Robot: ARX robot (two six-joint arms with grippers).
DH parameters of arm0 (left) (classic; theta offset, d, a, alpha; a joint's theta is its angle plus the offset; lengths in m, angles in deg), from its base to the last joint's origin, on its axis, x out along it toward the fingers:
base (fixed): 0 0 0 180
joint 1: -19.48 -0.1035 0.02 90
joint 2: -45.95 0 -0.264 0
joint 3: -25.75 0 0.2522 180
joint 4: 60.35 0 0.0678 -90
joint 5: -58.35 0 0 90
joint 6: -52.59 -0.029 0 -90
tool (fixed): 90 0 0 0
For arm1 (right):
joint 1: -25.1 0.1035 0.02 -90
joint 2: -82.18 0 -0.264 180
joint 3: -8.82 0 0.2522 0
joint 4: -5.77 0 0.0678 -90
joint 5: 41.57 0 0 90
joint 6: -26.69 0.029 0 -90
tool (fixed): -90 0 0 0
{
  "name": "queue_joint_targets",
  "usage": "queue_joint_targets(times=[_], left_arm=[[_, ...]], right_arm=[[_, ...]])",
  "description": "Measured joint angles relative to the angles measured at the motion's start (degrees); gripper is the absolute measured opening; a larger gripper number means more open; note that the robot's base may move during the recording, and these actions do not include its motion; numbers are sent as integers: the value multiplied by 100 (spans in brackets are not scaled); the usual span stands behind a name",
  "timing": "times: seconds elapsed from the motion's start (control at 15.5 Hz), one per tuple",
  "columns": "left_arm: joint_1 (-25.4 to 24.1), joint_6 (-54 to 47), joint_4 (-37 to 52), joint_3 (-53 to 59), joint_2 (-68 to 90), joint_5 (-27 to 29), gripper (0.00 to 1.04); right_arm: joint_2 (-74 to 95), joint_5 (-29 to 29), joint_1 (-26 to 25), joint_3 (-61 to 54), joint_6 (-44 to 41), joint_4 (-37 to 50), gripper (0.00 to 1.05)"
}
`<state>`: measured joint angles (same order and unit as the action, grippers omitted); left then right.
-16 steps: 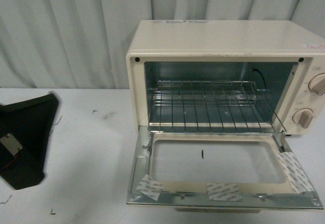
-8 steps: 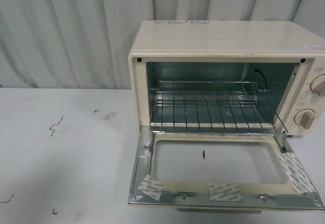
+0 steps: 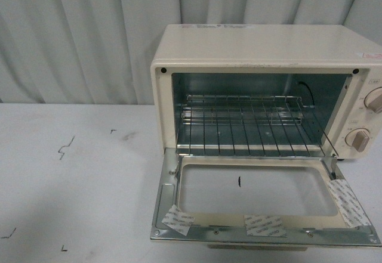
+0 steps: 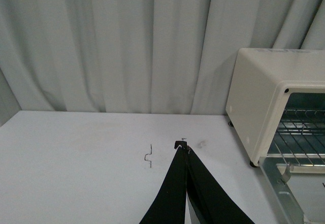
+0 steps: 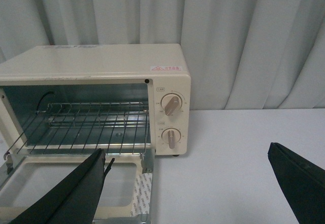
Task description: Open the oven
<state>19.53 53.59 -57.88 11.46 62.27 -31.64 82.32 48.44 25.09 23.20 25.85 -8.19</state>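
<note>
Oven (image 3: 268, 96), one only, fills the right half of the front view, standing on the white bench (image 3: 77, 179) before a pale curtain (image 3: 77, 36). Its long axis runs across the frame and its mouth faces the camera. The door (image 3: 262, 200) is swung fully down, lying flat toward the lower edge of the frame, its glass window upward; three pieces of patterned tape (image 3: 177, 219) sit along its lower and right edges. Inside the cavity lies one wire rack (image 3: 245, 123), with nothing on it. Two round knobs (image 3: 359, 139) stand one above the other at the right edge. A few small dark marks dot the bench at lower left. Neither pincer shows in this view.

Left wrist view: the oven sits at the right edge of the frame, its side wall and part of the open mouth visible. The left pincer (image 4: 183, 145) rises from the bottom centre, its two black fingers (image 4: 172, 193) pressed together to a point, clenched on nothing, above bare bench.

Right wrist view: the oven occupies the upper left, mouth open, rack bare, both knobs at its right end. The right pincer (image 5: 188, 176) is released, its fingers (image 5: 66, 193) spread far apart in the lower corners, one over the lowered door.
</note>
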Motion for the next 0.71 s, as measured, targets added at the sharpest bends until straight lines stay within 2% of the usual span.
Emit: queue_joint_targets(times=[0.39, 0.45, 0.52, 0.71], left_arm=[[0, 0, -623, 0, -647, 0, 2], [0, 0, -1349, -4, -1091, 0, 2], [0, 0, -1635, -2, -1593, 0, 2], [-4, 0, -1648, -2, -1591, 2, 2]], right_arm=[[0, 0, 0, 0, 0, 0, 98], [0, 2, 0, 0, 0, 0, 98], [0, -2, 0, 0, 0, -2, 98], [0, -2, 0, 0, 0, 0, 98]])
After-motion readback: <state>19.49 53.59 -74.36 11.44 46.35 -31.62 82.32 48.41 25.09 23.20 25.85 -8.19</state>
